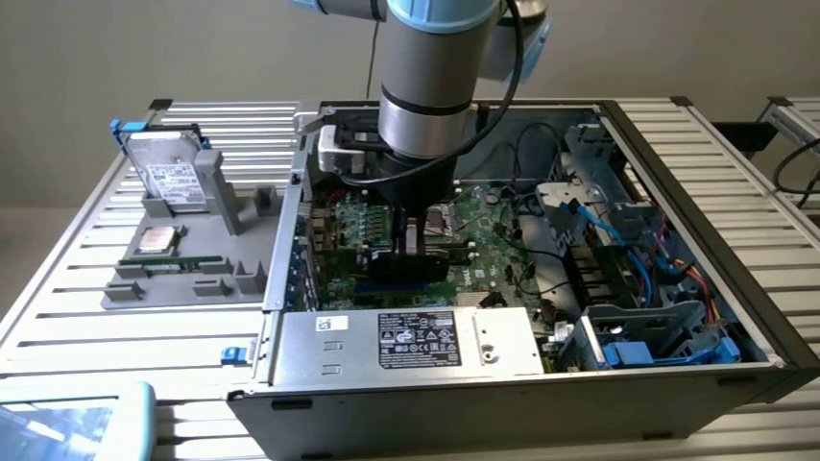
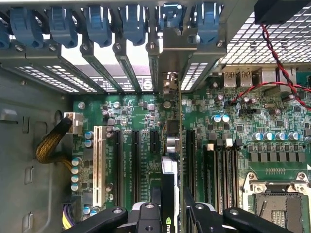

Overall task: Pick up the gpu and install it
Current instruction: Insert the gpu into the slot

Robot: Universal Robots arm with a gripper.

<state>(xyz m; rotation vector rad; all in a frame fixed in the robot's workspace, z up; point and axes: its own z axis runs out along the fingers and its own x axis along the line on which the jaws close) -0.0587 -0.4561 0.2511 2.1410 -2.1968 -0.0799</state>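
Gripper: the gripper (image 1: 413, 229) reaches down into the open computer case (image 1: 698, 182); in the wrist view the gripper (image 2: 170, 216) has its fingers (image 2: 146, 213) closed narrow on the gpu, one on each face.
Gpu: the gpu (image 1: 410, 257) stands on edge, upright, over the motherboard (image 1: 494, 216). In the wrist view the gpu (image 2: 169, 179) is seen edge-on, running from the gripper towards the rear slot openings.
Gpu position: it is in line with the black expansion slots (image 2: 136, 160) on the motherboard (image 2: 233, 121). Whether it is seated, I cannot tell.
Clips: a row of blue clips (image 2: 97, 24) runs along the rear slot openings.
Power supply: the silver power supply (image 1: 410, 341) lies near the gripper.
Outside the case: a grey holder (image 1: 167, 283) on the tabletop (image 1: 71, 298), at the exterior view's left, carries a hard drive (image 1: 173, 178) and a memory stick (image 1: 173, 259).
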